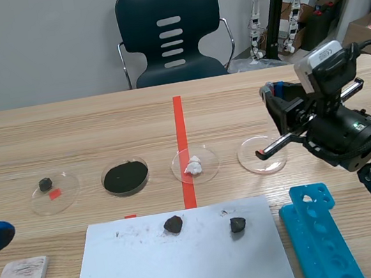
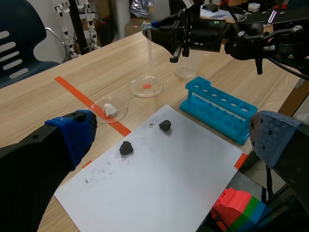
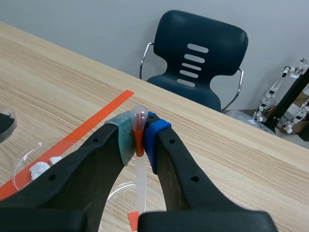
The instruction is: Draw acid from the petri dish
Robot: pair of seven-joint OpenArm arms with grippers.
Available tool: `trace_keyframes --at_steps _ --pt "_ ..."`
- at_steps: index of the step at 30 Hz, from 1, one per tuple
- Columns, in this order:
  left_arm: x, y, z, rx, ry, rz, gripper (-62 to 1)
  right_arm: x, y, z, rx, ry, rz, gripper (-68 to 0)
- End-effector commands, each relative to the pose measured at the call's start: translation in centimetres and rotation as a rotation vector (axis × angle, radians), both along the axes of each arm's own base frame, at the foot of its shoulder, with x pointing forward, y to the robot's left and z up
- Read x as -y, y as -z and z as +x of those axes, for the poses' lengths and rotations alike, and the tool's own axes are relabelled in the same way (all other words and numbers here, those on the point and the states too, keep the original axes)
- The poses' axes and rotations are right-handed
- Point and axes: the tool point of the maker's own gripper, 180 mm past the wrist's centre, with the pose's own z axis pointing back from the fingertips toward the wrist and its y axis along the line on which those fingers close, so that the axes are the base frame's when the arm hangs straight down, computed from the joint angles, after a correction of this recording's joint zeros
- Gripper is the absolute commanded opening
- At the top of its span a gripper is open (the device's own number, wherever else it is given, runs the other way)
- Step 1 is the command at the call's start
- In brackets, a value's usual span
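In the scene view, the right gripper (image 1: 268,92) is positioned above the shallow clear petri dish (image 1: 247,150), rightmost of four on the wooden counter (image 1: 65,137). In the left wrist view, the left gripper (image 2: 172,124) is held with fingers wide apart and empty, and a clear plastic pipette (image 2: 149,46) hangs from the right gripper toward that dish. In the right wrist view, the pipette is clamped on its bulb. If it is lowered off-centre, the rim may be struck and the dish displaced. Excess clamping may expel fluid.
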Motion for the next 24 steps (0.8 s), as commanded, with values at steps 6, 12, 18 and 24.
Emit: trace_keyframes --at_steps 6,12,18,24 --pt "-0.1 -0.7 0.3 0.023 -0.008 -0.019 1.4 1.0 0.0 0.2 0.026 0.015 0.020 -66.7" --pt "-0.1 -0.7 0.3 0.023 -0.008 -0.019 1.4 1.4 0.4 0.1 0.035 0.019 0.033 -66.7" --pt "-0.1 -0.7 0.3 0.023 -0.008 -0.019 1.4 1.5 0.3 0.1 0.046 0.019 0.038 -66.7" --pt "-0.1 -0.7 0.3 0.023 -0.008 -0.019 1.4 1.6 0.4 0.1 0.045 0.019 0.038 -66.7"
